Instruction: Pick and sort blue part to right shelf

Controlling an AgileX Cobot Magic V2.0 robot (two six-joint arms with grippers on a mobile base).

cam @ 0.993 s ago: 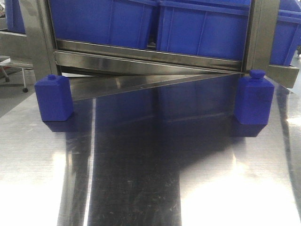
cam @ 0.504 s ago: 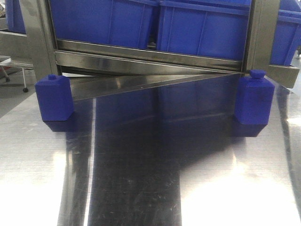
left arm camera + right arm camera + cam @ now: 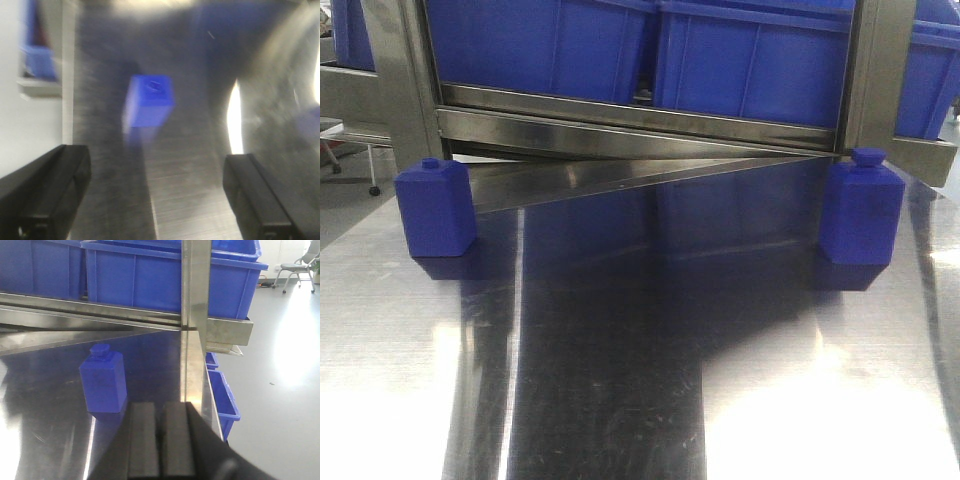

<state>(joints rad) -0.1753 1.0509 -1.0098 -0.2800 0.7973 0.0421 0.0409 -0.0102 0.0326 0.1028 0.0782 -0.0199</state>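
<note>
Two blue bottle-shaped parts stand upright on the steel table, one at the left (image 3: 436, 207) and one at the right (image 3: 861, 210), both just in front of the shelf rack. Neither gripper shows in the front view. In the blurred left wrist view my left gripper (image 3: 157, 170) is open and empty above the table, with a blue part (image 3: 149, 100) ahead of it between the fingers' line. In the right wrist view my right gripper (image 3: 161, 412) is shut and empty, with the right blue part (image 3: 103, 380) ahead and to its left.
A steel shelf rack (image 3: 640, 125) holds several blue bins (image 3: 750, 60) behind the parts. A steel upright post (image 3: 192, 315) stands by the table's right edge. More blue bins (image 3: 222, 395) sit lower, beyond that edge.
Nothing has visibly changed in the front view. Both blue parts stand in the same places.
</note>
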